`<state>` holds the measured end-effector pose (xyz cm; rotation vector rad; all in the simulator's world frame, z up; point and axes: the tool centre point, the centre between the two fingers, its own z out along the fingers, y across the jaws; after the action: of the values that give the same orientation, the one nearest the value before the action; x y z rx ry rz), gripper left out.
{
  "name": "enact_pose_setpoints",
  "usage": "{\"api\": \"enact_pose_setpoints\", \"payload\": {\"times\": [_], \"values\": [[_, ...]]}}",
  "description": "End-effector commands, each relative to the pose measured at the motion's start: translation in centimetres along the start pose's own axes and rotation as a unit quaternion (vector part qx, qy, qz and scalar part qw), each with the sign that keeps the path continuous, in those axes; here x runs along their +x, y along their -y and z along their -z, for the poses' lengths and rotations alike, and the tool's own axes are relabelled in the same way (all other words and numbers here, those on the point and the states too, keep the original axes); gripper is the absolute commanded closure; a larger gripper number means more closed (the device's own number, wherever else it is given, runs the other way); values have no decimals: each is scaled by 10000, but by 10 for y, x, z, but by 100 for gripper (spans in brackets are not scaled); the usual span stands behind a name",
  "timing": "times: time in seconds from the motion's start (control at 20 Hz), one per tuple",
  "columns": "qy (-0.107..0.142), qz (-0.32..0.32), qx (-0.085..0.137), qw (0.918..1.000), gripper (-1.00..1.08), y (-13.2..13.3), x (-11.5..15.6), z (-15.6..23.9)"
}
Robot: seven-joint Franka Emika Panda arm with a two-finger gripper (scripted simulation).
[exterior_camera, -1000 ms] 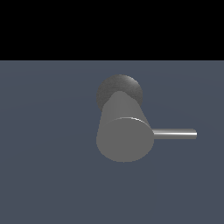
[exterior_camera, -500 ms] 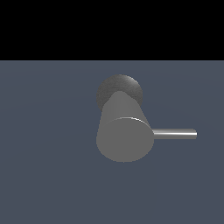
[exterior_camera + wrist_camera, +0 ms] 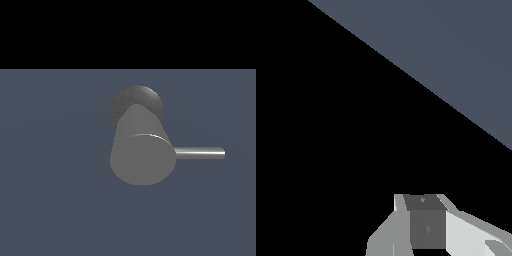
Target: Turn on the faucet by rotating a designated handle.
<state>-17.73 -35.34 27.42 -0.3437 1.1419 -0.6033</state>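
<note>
faucet (image 3: 137,150): fat matte grey cylinder sitting a bit right of centre in my exterior view, flat round end face turned toward the camera, darker dome base peeking out behind it at the far end.

handle (image 3: 199,153): skinny shiny rod poking straight out sideways from the cylinder toward the exterior view's right, lying level. Nothing is touching it that I can see.

floor (image 3: 55,190): plain slate-blue surface under the faucet, with flat black above it in the exterior view.

gripper (image 3: 428,225): only shows up on my wrist cam, as a white and grey blocky chunk at the edge of the picture. I honestly can't tell if the fingers are spread or closed from this, though a fingertip is visible.

wrist view: mostly black, with a wedge of that same blue floor in one corner. No faucet or handle in it.

arm: not in my exterior view at all.
</note>
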Motion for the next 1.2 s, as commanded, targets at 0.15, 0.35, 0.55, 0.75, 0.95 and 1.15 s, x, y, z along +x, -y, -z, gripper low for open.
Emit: {"api": "enact_pose_setpoints", "payload": {"times": [0.15, 0.35, 0.55, 0.75, 0.95, 1.15], "values": [[-683, -1017, -126, 9924, 108, -76, 40, 23], [-1104, -1687, -297, 9790, 108, -131, 56, 41], [-1414, -2206, -474, 9639, 108, -177, 62, 55], [-1627, -2577, -624, 9504, 108, -211, 62, 67], [-1757, -2814, -728, 9406, 108, -232, 61, 74], [-1807, -2899, -771, 9367, 108, -241, 60, 77]]}}
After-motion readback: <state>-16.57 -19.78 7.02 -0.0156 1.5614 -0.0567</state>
